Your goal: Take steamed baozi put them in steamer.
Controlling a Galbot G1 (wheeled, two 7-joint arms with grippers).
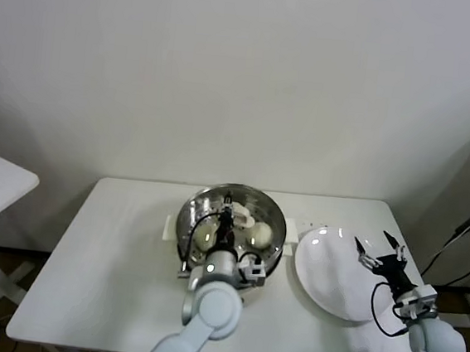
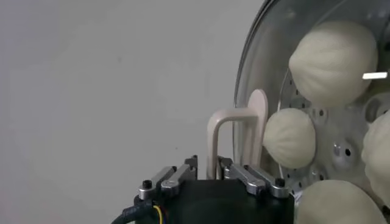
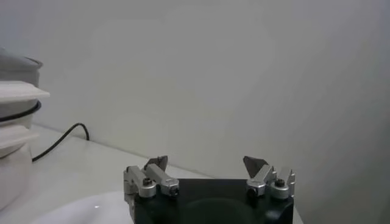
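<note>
Left tool [image 2: 210, 173] opening around lid handle [image 2: 234, 131]; right tool [image 1: 382, 250] apart over plate [image 1: 325, 276].

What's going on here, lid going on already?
Looks that way. The left gripper is letting go of the glass lid's cream handle on the steamer, jaws opening around it. Through the glass, four buns sit inside. The right gripper hangs open above the white plate, which has no buns on it.
</note>
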